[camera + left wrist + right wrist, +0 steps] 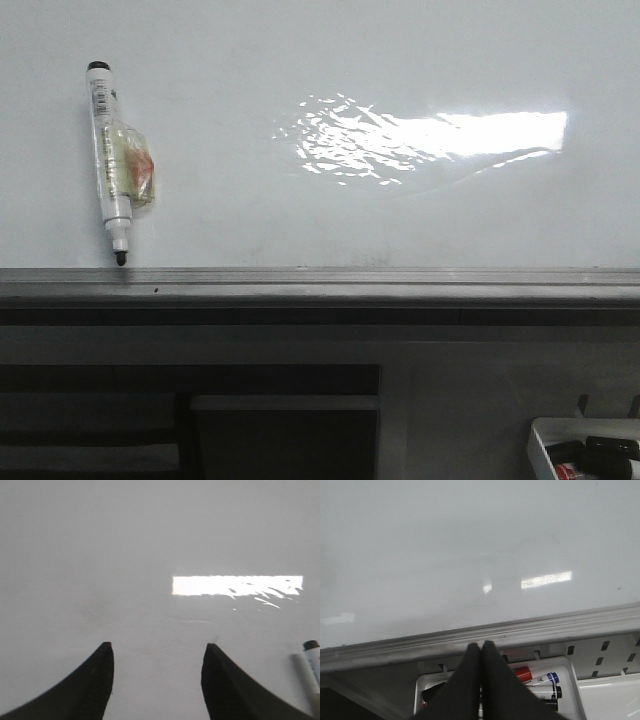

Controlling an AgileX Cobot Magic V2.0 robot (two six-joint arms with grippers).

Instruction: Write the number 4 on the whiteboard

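Note:
The glossy whiteboard (330, 60) fills the front view, with a bright glare patch and a grey metal rail (320, 283) along its near edge. No number 4 shows on it. A white marker (112, 160) with a black tip lies on the board at the left, tip toward the rail. My left gripper (157, 647) is open and empty over bare board; the marker's black end (311, 652) shows at the edge of the left wrist view. My right gripper (481, 645) is shut and empty, above the rail and a tray. Neither gripper shows in the front view.
A small white tray of markers (569, 672) sits just below the rail, under my right gripper; it also shows in the front view (545, 432) at the lower right. Dark shelving (200, 420) lies below the rail at the left.

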